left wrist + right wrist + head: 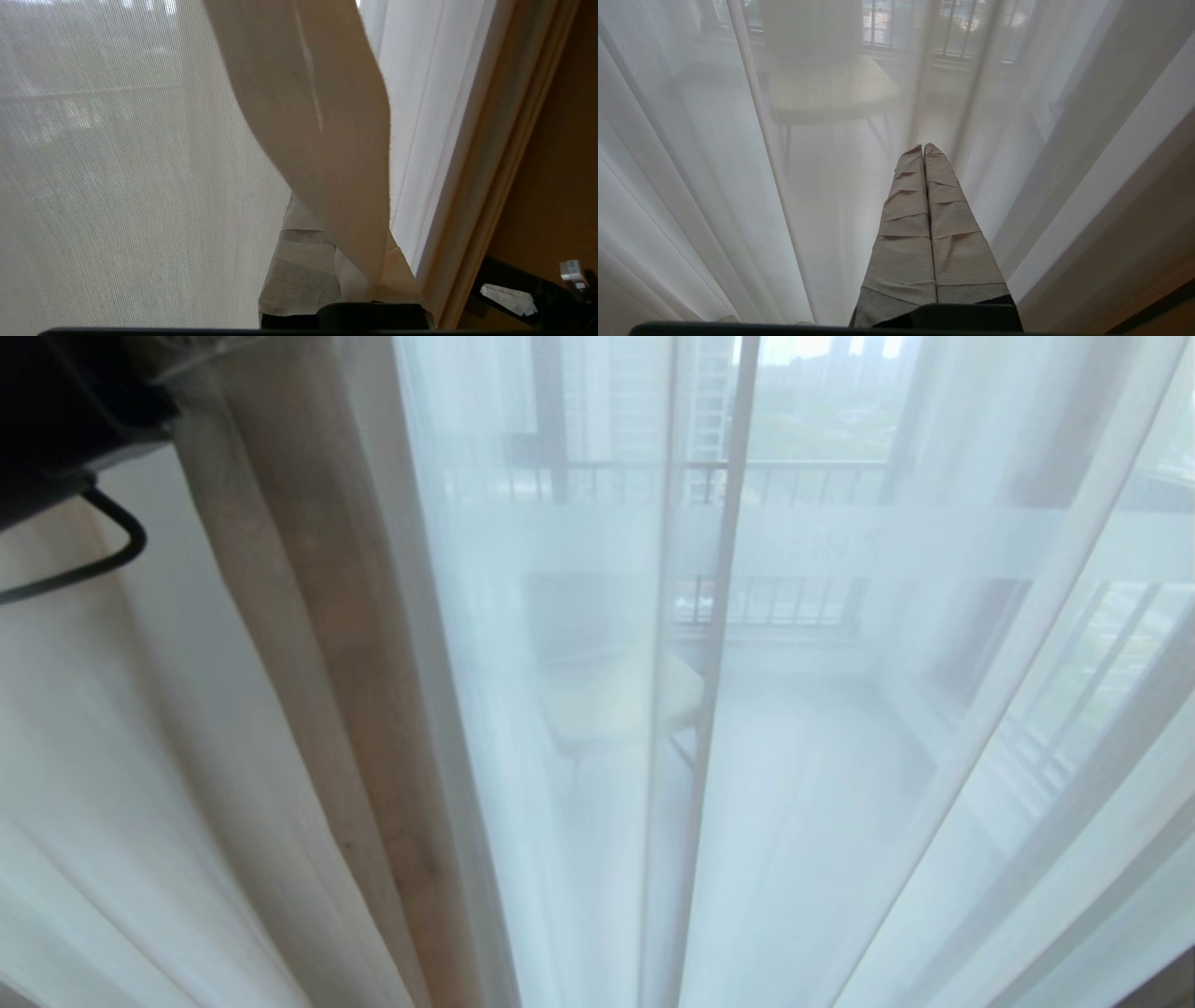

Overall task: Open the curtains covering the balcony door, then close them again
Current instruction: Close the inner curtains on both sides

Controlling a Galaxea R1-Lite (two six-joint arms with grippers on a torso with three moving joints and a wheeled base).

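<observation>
Head view: heavy cream drape (308, 644) hanging at left as a bunched vertical fold, gathered aside. Sheer curtain (840, 728) drawn full across the balcony door (738, 523), whose dark frame shows faintly through. Chair (616, 695) and railing visible behind the gauze. Left arm (56, 420) raised at upper left, against the drape's top edge.

Left wrist view: left end effector (303, 261) closed, taped fingers (299, 275) clamped on the drape's fold, which runs up and away from the tips. Sheer alongside.

Right wrist view: right end effector (923, 148) closed, empty, fingertips pressed together, pointing at the sheer without gripping it.

Assessment: drape on this side pulled back or being pulled; sheer not parted, door covered. Opening judged incomplete; whether this is the opening or closing pass cannot be told.
</observation>
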